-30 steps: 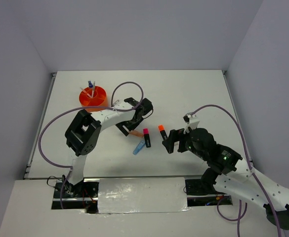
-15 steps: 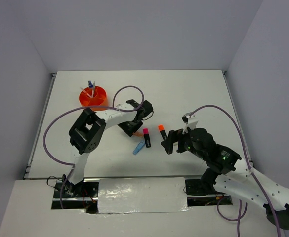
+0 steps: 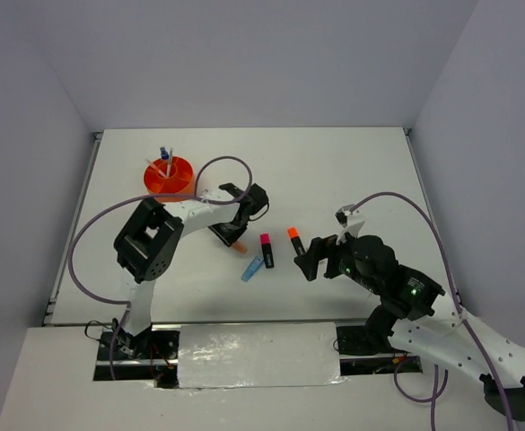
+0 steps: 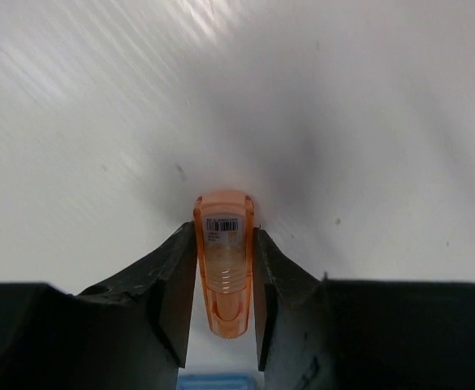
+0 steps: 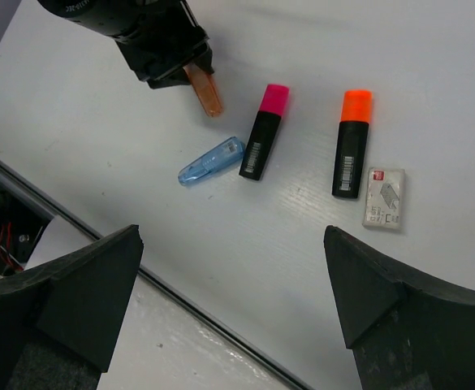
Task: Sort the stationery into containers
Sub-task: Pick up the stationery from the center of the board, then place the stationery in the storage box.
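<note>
A short translucent orange pen [image 4: 223, 260] lies on the white table between my left gripper's [image 4: 223, 236] jaws, which press on both of its sides. The top view shows that gripper [image 3: 229, 237] low over the table, with the orange pen [image 3: 238, 243] poking out. To the right lie a blue marker [image 3: 252, 268], a pink-tipped highlighter [image 3: 266, 250] and an orange-tipped highlighter [image 3: 294, 240]. My right gripper [image 5: 233, 236] hangs open above them with nothing in it. A white eraser [image 5: 382, 197] lies beside the orange-tipped highlighter [image 5: 351, 143]. The orange container [image 3: 147, 172] stands at the back left.
Several thin items stand upright in the orange container. A strip of the blue marker [image 4: 213, 382] shows at the bottom of the left wrist view. The table's front edge [image 5: 75, 213] runs just below the right gripper. A purple cable [image 3: 217, 166] loops over the left arm.
The left gripper's jaws have narrowed from wide apart onto the orange pen, and the left wrist has shifted slightly left. The right arm has barely moved.
</note>
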